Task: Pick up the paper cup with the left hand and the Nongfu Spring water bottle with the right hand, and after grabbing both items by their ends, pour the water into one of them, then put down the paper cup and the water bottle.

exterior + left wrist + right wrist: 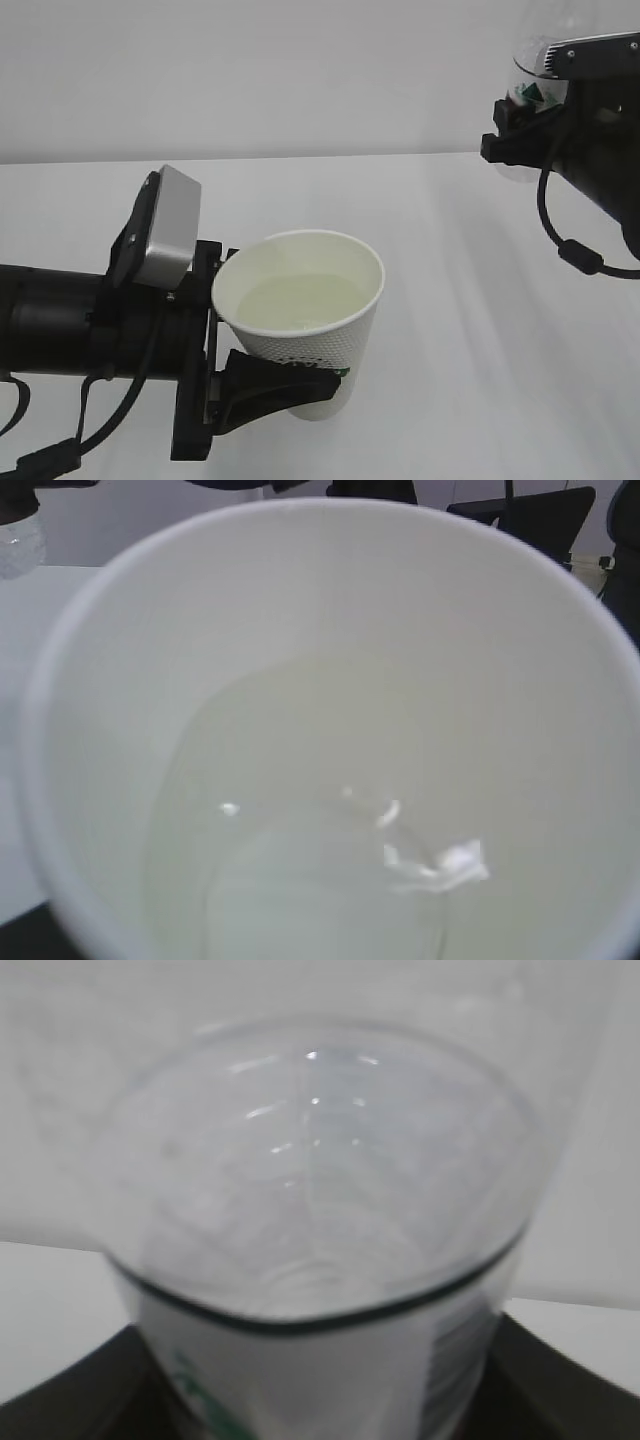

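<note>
The white paper cup (318, 335) with dark green print hangs tilted above the table, and my left gripper (262, 330) is shut on its side, one finger (275, 385) against its lower part. A pale pool of water (300, 303) lies inside. The left wrist view looks straight into the cup (330, 610), with the water (320, 880) glinting at the bottom. At the top right, my right gripper (520, 130) is shut on the clear Nongfu Spring water bottle (530, 95), which the frame edge partly cuts off. The right wrist view is filled by the bottle (320, 1210), with dark fingers (560, 1380) on either side.
The white table (480, 300) stretches under both arms to a plain white wall behind. A black cable (575, 255) loops below the right arm. In the left wrist view, dark chair shapes (520, 515) stand beyond the cup's rim.
</note>
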Available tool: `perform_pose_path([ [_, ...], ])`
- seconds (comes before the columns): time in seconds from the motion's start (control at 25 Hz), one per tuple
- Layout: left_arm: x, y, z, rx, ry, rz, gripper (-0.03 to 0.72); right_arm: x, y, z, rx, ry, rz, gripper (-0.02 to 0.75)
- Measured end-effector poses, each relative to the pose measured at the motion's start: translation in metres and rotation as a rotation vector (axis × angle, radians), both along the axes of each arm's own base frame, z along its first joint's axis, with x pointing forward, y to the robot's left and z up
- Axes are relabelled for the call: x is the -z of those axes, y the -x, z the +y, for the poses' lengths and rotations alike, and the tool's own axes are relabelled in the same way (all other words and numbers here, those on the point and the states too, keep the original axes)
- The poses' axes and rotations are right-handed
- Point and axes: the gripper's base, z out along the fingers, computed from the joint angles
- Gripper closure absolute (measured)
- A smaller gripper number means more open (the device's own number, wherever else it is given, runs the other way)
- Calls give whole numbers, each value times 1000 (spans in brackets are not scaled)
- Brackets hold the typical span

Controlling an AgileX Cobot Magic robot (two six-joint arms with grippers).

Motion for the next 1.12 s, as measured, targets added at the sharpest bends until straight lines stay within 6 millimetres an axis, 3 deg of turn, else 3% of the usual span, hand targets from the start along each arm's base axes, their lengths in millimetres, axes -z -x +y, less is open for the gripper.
perform_pose_path([
  [1.12,0,0,0,0,0,0,160,52,51,-19,85,-97,115,269],
])
